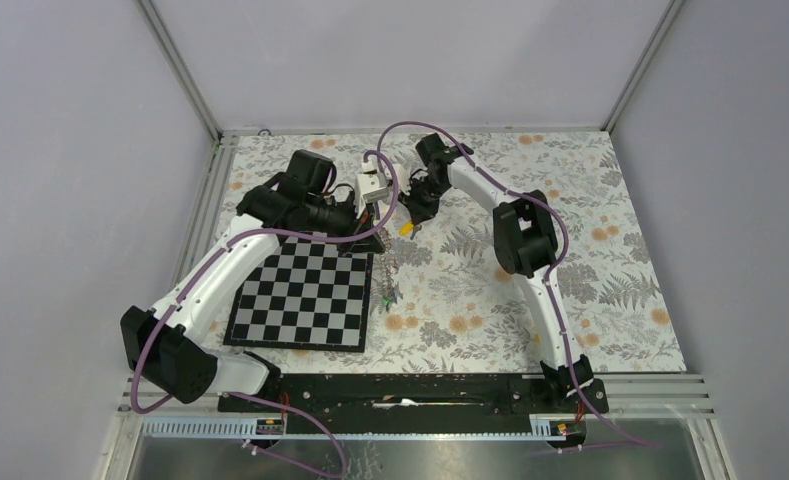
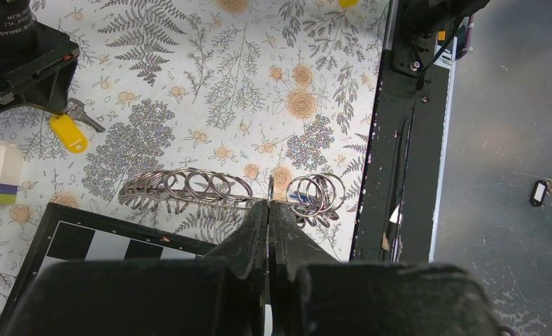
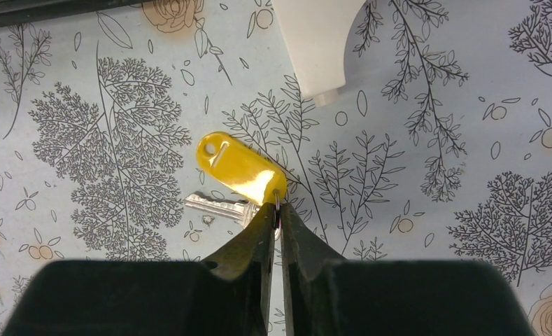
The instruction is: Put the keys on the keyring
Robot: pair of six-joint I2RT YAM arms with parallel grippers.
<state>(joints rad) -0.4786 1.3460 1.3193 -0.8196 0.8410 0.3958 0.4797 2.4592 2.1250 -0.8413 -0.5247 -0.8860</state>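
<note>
The keyring [image 2: 189, 187], a metal loop carrying several small rings, is seen edge-on in the left wrist view. My left gripper [image 2: 268, 204] is shut on its wire. From above the keyring [image 1: 386, 268] hangs below the left gripper [image 1: 378, 240]. A bit of blue [image 2: 297, 198] shows among the rings. My right gripper [image 3: 278, 208] is shut on the small ring of a yellow-headed key [image 3: 234, 164], whose silver blade [image 3: 217, 206] lies on the cloth. From above, the right gripper [image 1: 413, 217] and yellow key [image 1: 407, 229] sit just right of the left gripper. The yellow key also shows in the left wrist view [image 2: 68, 133].
A checkerboard [image 1: 300, 295] lies under the left arm, its corner near the keyring [image 2: 84, 245]. A white block [image 1: 373, 180] stands behind the grippers and also shows in the right wrist view [image 3: 318, 42]. The black base rail [image 2: 399, 140] borders the cloth. A black-tagged key [image 2: 539, 191] lies beyond the rail.
</note>
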